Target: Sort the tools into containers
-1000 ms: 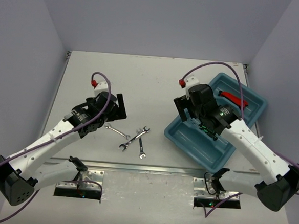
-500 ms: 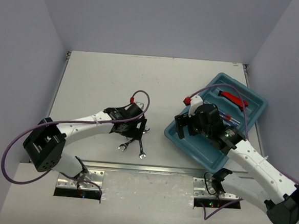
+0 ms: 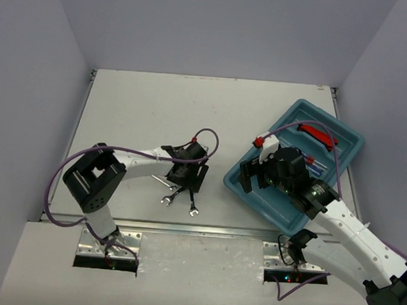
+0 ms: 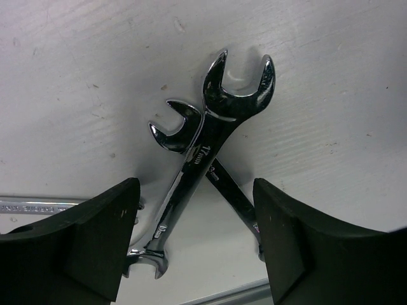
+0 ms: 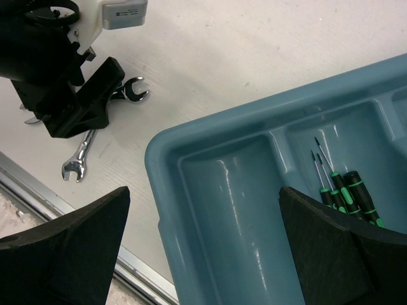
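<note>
Left gripper (image 4: 194, 190): lowered over the wrenches near the front middle of the white table (image 3: 136, 113). Its jaws are moderately apart, and bare table shows between each black finger (image 4: 95, 241) and the metal, so nothing is gripped. Between the fingers lie two silver open-end wrenches crossed in an X. The upper wrench (image 4: 213, 127) runs from its open head on the far side toward the near left. The lower wrench (image 4: 232, 197) passes beneath it toward the near right, its far head just beside the upper one's shaft. A third wrench (image 3: 161, 182) lies on the table just left of this gripper, outside the jaws, as the overhead view shows. Right gripper (image 5: 203, 203): jaws spread wide and holding nothing, hovering above the corner of the teal tray (image 3: 283, 208) that lies nearest the wrenches. The tray sits at an angle on the right side of the table, apart from the wrenches, and its long compartments run parallel. Thin black-and-green screwdrivers (image 5: 346, 190) lie side by side in one compartment. A red-handled tool (image 3: 316, 134) lies in the compartment along the tray's far edge. Other thin tools near the tray's middle are partly hidden by the right arm in the overhead view.
</note>
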`<state>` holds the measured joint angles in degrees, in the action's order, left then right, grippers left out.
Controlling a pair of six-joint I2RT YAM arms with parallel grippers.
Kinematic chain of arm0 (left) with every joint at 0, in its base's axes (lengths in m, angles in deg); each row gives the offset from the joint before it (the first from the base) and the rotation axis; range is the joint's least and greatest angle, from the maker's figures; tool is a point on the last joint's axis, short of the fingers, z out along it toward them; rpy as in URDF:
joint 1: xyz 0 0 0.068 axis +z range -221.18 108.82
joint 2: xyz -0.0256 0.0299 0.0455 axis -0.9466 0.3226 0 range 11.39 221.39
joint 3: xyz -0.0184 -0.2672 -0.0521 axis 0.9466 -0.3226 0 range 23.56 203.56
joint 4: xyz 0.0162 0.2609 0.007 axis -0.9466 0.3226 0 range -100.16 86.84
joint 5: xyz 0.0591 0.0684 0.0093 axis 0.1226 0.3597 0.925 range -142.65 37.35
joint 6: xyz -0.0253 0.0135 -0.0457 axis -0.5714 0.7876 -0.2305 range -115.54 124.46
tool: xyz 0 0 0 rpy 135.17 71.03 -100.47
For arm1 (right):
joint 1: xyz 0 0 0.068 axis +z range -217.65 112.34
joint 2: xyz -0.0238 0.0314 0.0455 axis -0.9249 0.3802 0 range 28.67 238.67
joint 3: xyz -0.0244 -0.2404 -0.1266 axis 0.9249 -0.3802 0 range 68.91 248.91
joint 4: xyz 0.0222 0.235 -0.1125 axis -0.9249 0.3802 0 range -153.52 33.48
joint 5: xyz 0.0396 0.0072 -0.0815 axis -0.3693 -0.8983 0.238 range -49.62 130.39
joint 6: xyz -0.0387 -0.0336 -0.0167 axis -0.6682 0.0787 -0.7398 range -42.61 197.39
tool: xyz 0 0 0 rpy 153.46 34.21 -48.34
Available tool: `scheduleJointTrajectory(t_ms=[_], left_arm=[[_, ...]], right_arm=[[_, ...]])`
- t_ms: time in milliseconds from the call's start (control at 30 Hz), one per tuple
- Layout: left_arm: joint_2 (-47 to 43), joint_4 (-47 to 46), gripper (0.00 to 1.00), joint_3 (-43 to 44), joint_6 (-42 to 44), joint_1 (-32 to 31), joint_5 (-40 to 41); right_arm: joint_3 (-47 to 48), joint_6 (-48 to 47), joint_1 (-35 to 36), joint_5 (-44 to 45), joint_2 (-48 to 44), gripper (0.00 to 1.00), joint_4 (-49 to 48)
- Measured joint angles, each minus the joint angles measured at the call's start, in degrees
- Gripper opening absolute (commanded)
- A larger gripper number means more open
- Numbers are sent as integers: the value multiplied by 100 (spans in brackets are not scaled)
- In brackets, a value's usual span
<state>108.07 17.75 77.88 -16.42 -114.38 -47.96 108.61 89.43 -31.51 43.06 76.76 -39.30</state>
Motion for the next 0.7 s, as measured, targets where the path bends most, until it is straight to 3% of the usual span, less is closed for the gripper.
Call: scheduleJointTrajectory(t_ms=[100,300,533,700], left_arm=[[21,-54,60,0,75,0,-18],[17,-41,62,2,211,0,-37],[15,458,76,264,469,2,123],[-365,523,78,209,980,2,137]], right_arm=[[-80,-2,0,-54,-42,99,-42],[-124,-15,0,-137,-41,99,-67],[-137,-28,0,-179,-58,99,-68],[-154,-42,0,-188,-137,99,-69]])
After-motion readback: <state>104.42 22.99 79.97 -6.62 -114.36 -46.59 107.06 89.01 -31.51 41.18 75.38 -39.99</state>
